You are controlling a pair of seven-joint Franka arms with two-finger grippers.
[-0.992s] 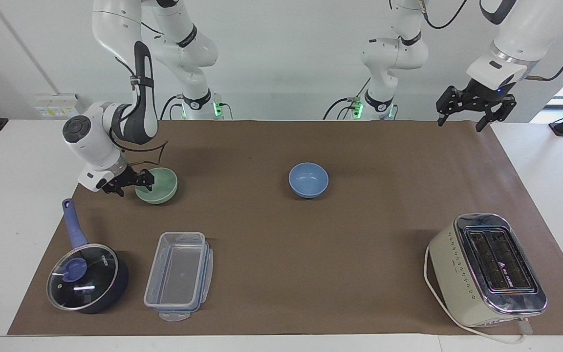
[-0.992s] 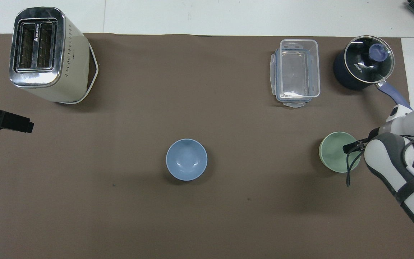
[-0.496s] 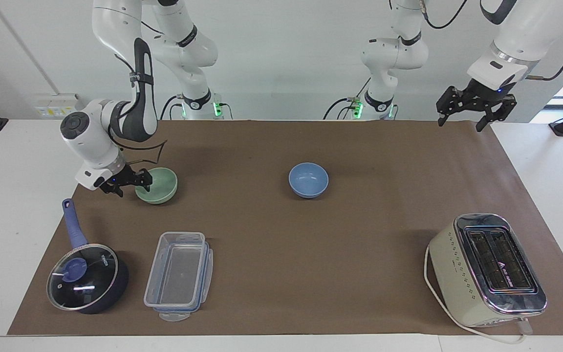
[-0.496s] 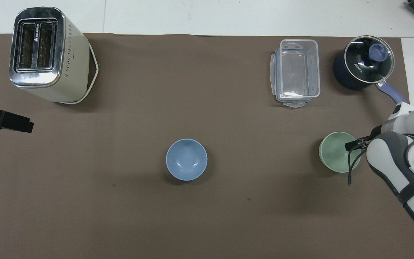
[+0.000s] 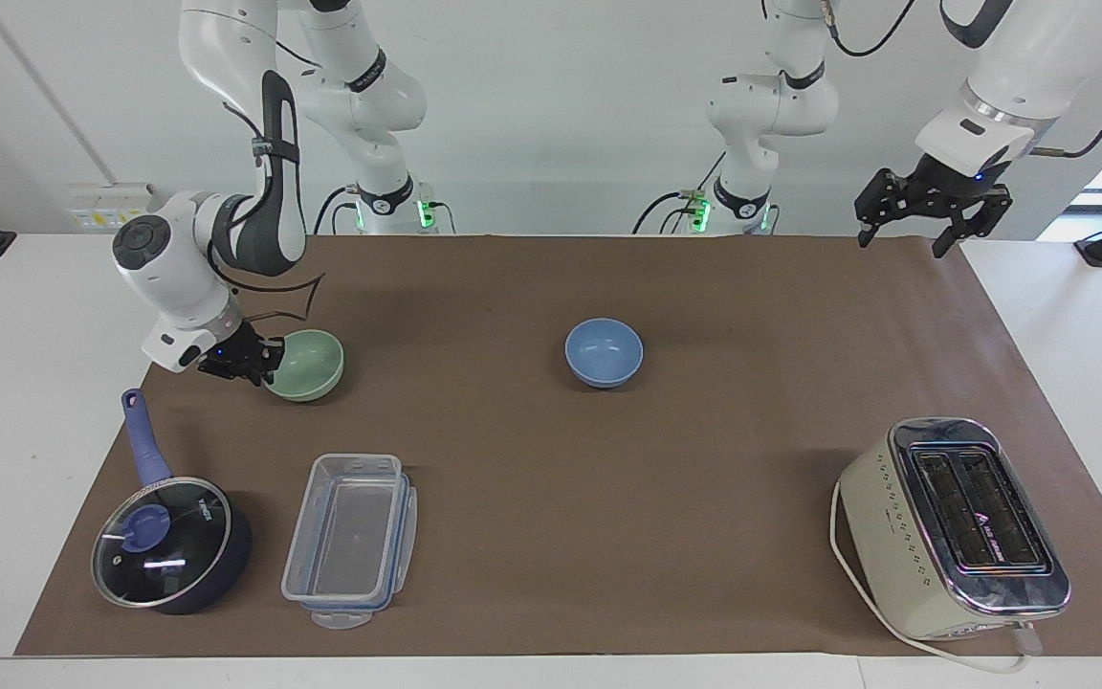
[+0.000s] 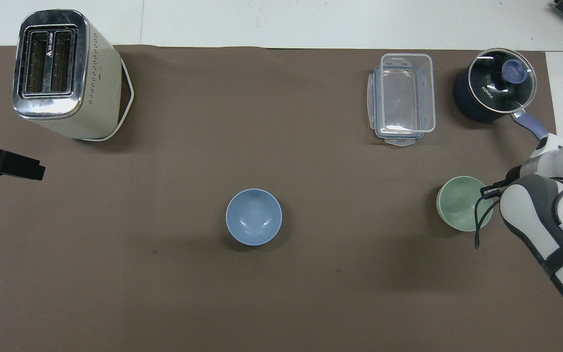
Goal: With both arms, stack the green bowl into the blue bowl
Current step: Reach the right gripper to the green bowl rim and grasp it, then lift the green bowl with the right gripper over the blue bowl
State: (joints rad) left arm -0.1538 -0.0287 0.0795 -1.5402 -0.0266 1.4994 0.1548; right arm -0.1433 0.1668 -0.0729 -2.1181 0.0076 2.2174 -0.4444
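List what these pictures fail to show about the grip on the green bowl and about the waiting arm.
- Facing view: the right gripper covers the green bowl's rim where it grips.
- Overhead view: the right arm's wrist hides that rim of the green bowl.
- Overhead view: the picture's edge cuts off the waiting left gripper.

A white desk [image 5: 15, 316] carried a brown mat [image 5: 551, 498] that covered most of its top. On the mat, in the facing view, a blue bowl [image 5: 604, 352] sat just above frame centre. A green bowl [image 5: 307, 365] was at centre left. A lidded dark saucepan [image 5: 171, 544] and a clear plastic box [image 5: 350, 539] lay side by side at the lower left. A cream toaster [image 5: 953, 526] stood at the lower right.
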